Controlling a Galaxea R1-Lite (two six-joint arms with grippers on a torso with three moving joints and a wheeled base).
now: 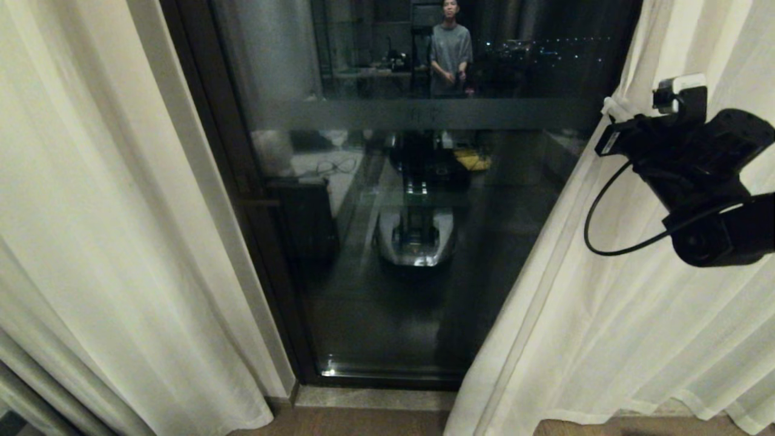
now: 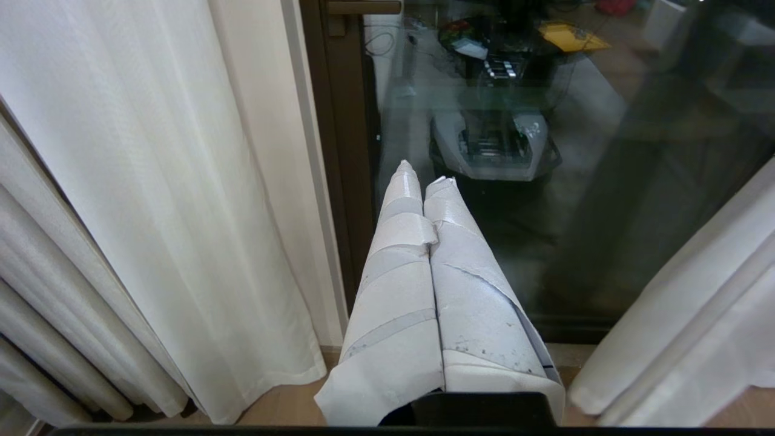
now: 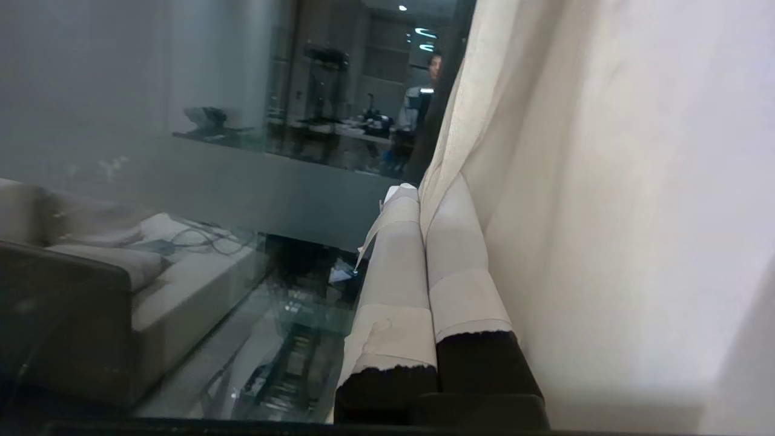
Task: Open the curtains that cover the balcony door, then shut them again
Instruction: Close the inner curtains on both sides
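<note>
Right tool (image 3: 418, 200) pressed together, pinching inner edge of right curtain (image 1: 605, 315), vertical folds beside it, balcony door (image 1: 424, 242) glass bare leftward; left tool (image 2: 424, 181) likewise together, farther off.

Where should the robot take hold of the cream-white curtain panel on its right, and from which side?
Probably the inner hanging edge of the right cream-white pleated curtain panel, approached from the dark glass balcony door side. That edge hangs beside the bare glass, so fingers can close around a fold. The right gripper is shut, gripping that edge; the left gripper is shut too, low before the glass.
</note>
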